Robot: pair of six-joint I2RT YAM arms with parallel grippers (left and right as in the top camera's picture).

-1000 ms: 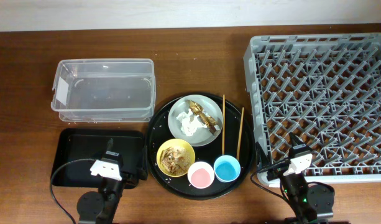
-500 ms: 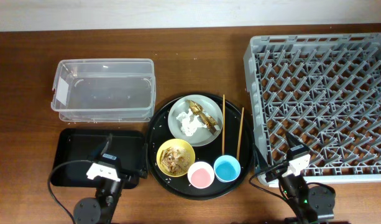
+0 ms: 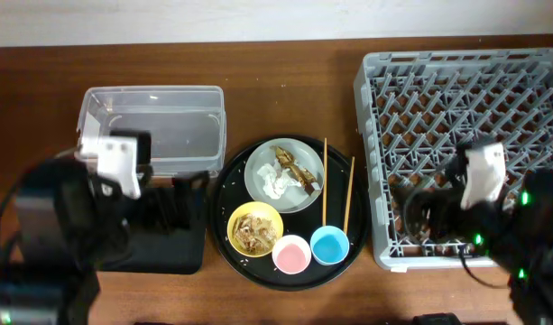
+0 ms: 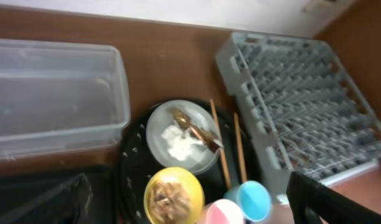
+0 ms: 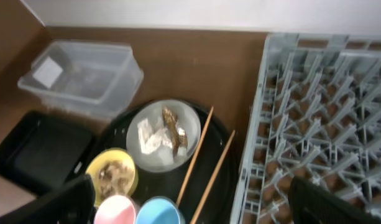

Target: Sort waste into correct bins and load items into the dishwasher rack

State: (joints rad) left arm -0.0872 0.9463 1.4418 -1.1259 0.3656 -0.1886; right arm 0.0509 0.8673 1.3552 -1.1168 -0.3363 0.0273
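Approach stage, nothing sorted yet; left gripper (image 4: 189, 180) and right gripper (image 5: 191, 182) both wide, empty (held high); next move likely calls for pinching tissue (image 3: 274, 185) off plate (image 3: 256, 170).

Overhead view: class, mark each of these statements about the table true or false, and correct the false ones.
1. The crumpled tissue lies on the grey plate. True.
2. The yellow bowl holds food scraps. True.
3. The pink cup stands in the dishwasher rack. False: it stands on the round black tray.
4. Both chopsticks lie in the clear tub. False: they lie on the round black tray, beside the plate.
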